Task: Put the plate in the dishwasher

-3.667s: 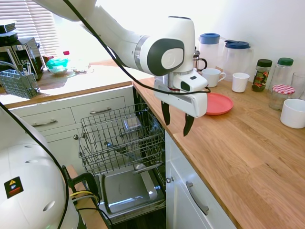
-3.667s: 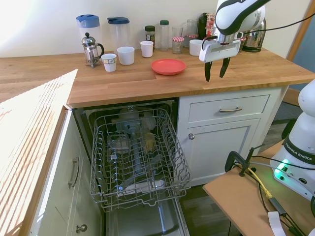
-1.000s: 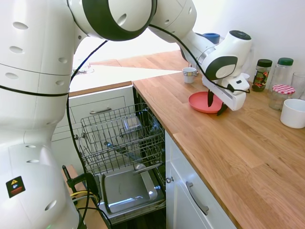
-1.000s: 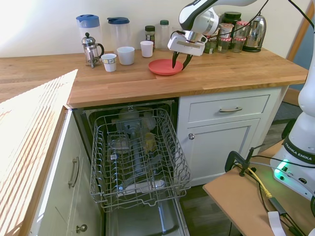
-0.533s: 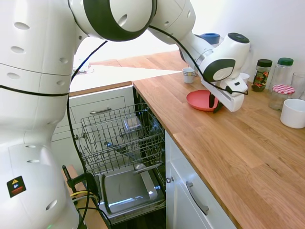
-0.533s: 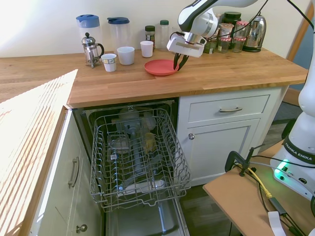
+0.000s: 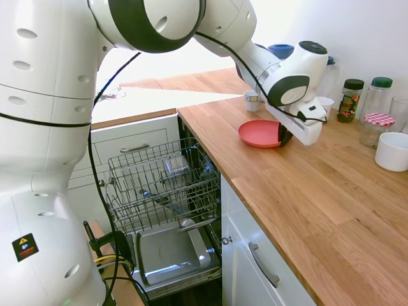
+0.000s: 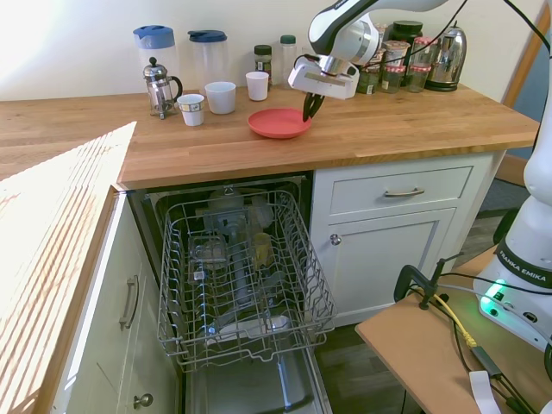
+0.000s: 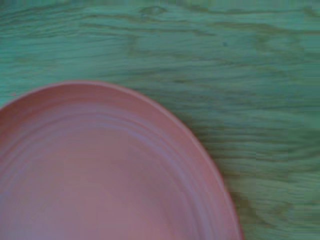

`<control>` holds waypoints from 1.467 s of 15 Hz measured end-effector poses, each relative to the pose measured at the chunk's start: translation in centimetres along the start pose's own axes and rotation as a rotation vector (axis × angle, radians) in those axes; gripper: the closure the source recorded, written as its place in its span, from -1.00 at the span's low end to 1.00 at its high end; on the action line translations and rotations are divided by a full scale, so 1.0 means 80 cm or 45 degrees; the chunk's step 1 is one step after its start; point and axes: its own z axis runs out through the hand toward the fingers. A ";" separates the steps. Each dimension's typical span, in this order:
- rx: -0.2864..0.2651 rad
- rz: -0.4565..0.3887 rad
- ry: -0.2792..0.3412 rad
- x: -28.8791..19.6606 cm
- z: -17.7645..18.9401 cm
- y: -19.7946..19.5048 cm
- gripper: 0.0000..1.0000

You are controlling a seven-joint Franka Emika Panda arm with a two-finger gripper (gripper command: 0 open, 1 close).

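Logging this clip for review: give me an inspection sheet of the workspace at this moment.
Surface: wooden countertop, dry, sunlit at one end.
Job's things: plate on the countertop, gripped at its rim; dishwasher open, wire rack pulled out, partly loaded.
Clutter: French press, white mugs, two blue-lidded jugs, jars, kettle along the wall.
Grippers: gripper shut on the plate's edge.
Cables: nothing seen on the countertop.
Surroundings: white drawers, window blinds.
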 end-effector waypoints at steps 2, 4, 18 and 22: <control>-0.012 -0.039 0.063 0.014 -0.053 0.001 1.00; -0.035 -0.112 0.122 0.013 -0.119 -0.009 1.00; -0.491 -1.189 0.615 -0.489 -0.146 -0.235 1.00; -0.607 -1.523 0.745 -0.641 -0.072 -0.177 1.00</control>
